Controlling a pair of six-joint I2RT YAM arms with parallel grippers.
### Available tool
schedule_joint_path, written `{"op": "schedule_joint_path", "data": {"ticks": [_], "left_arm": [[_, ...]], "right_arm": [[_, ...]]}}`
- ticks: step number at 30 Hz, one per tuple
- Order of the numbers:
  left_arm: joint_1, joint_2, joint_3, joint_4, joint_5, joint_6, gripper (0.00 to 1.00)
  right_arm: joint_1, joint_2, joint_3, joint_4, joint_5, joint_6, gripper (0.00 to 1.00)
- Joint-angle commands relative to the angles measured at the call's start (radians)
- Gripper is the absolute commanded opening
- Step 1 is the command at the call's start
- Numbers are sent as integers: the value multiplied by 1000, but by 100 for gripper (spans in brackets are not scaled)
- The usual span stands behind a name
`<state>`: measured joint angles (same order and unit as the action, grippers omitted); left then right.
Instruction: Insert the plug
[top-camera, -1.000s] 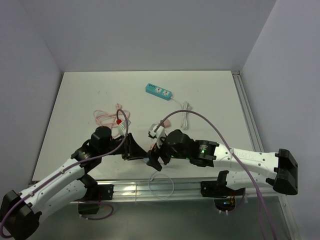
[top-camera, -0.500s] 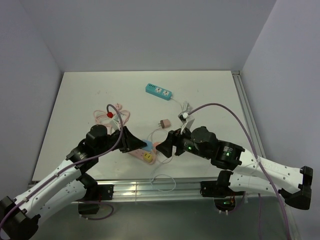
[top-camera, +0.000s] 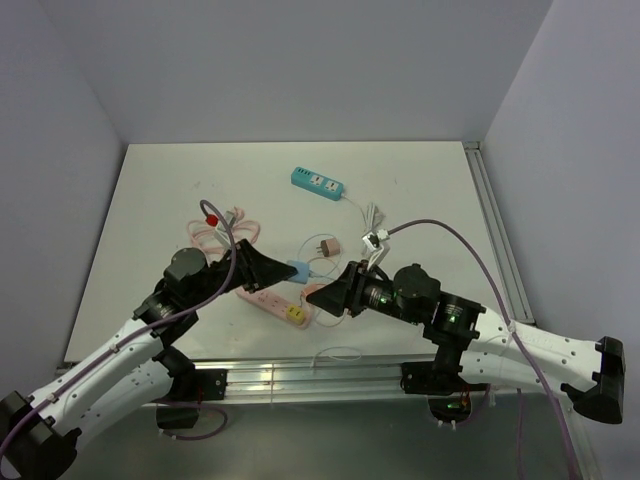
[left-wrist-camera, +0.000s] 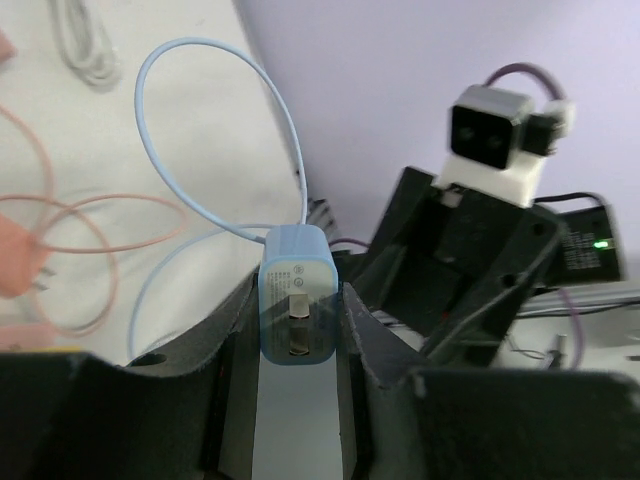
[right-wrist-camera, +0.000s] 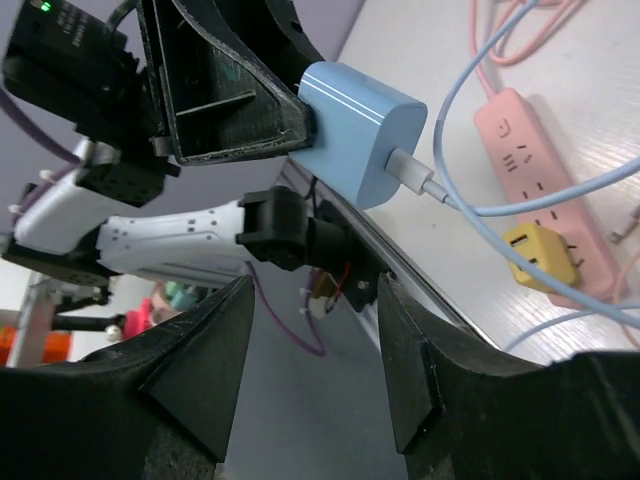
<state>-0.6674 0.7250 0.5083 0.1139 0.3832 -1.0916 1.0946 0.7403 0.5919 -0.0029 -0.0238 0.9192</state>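
Observation:
My left gripper (top-camera: 290, 270) is shut on a light blue plug (top-camera: 300, 269) and holds it above the table. In the left wrist view the plug (left-wrist-camera: 296, 300) sits between the fingers (left-wrist-camera: 225, 350) with its prong face toward the camera. Its blue cable (left-wrist-camera: 250, 80) loops away. The pink power strip (top-camera: 262, 300), with a yellow plug (top-camera: 296, 316) in it, lies just below. My right gripper (top-camera: 313, 296) is open and empty, close to the right of the blue plug. The right wrist view shows the plug (right-wrist-camera: 360, 130), the pink strip (right-wrist-camera: 540, 170) and the yellow plug (right-wrist-camera: 545, 255).
A teal power strip (top-camera: 318, 183) lies at the back middle with a white coiled cable (top-camera: 372, 215) beside it. A pink adapter (top-camera: 326, 247) lies mid-table and a pink cable (top-camera: 215, 232) coils at the left. The table's front rail (top-camera: 300, 375) runs along the near edge.
Both grippers were together above the table. My left gripper has carried the blue plug up and back over the pink strip. My right gripper has moved up.

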Motion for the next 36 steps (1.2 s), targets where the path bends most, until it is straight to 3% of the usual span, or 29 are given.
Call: {"op": "schedule_joint_path", "data": {"ticks": [1, 6, 13, 26, 36], "left_arm": [[-3, 22, -7, 212, 72, -135, 0], [-1, 33, -31, 317, 106, -215, 0], [-1, -22, -59, 342, 86, -243, 0], [-1, -42, -77, 369, 86, -277, 0], [-1, -38, -88, 394, 92, -290, 0]], "right_arm": [[-1, -27, -32, 176, 2, 72, 59], [-2, -54, -101, 283, 54, 104, 58], [-2, -79, -152, 394, 180, 142, 58], [-2, 50, -136, 561, 173, 145, 57], [-1, 91, -130, 639, 194, 127, 46]]}}
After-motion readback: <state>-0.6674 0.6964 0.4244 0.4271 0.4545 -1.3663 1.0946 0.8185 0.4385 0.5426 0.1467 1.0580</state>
